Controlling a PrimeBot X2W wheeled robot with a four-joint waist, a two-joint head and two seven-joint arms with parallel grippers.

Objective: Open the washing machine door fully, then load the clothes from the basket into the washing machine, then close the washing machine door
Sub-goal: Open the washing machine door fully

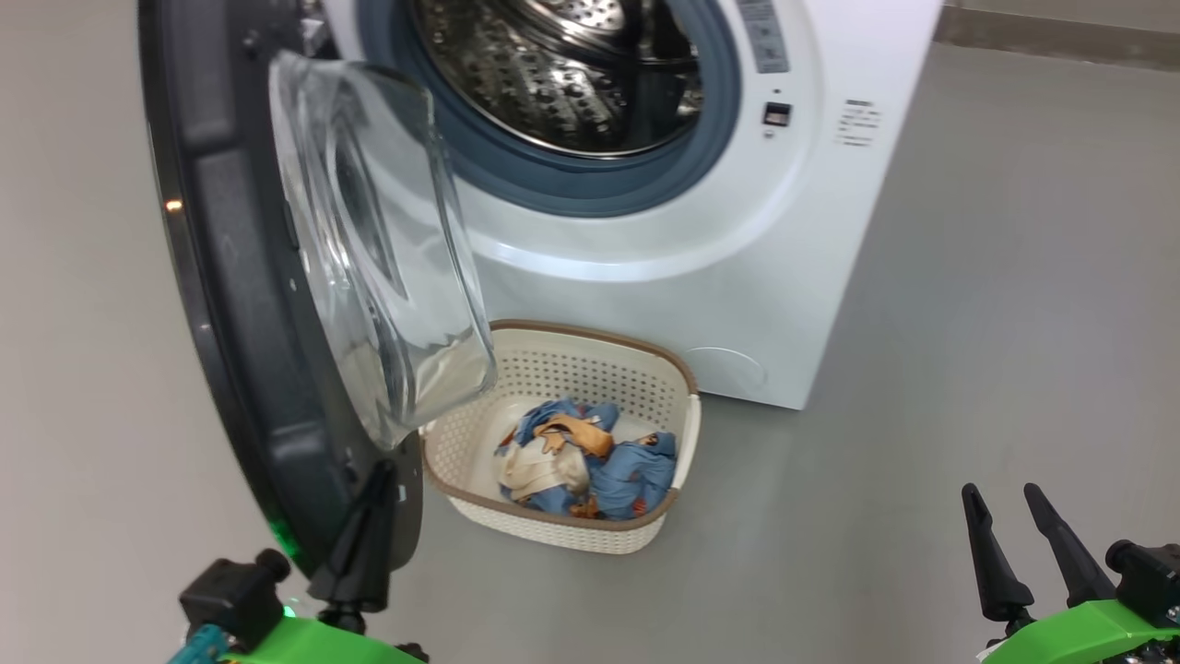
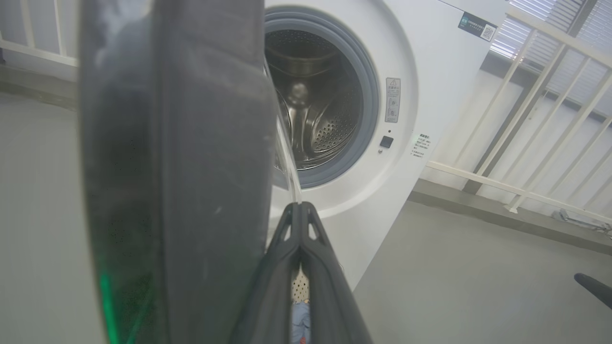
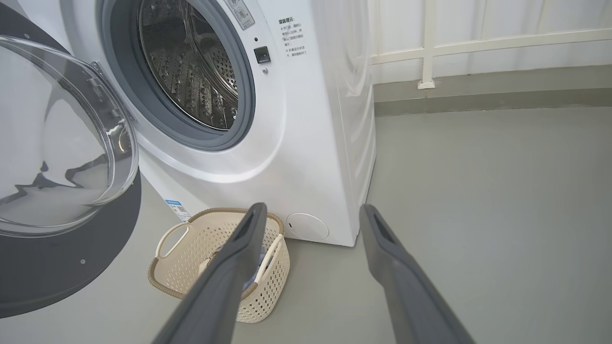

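Observation:
The washing machine stands with its steel drum exposed. Its door, black-rimmed with a clear glass bowl, is swung open toward me at the left. My left gripper is shut, its tip against the inner side of the door's lower rim; in the left wrist view the closed gripper sits beside the door edge. The basket sits on the floor before the machine, holding the blue and orange clothes. My right gripper hangs open at the lower right, empty.
Grey floor spreads to the right of the machine. A white railing and a low kerb run behind it. The basket lies just under the open door, close to the machine's front.

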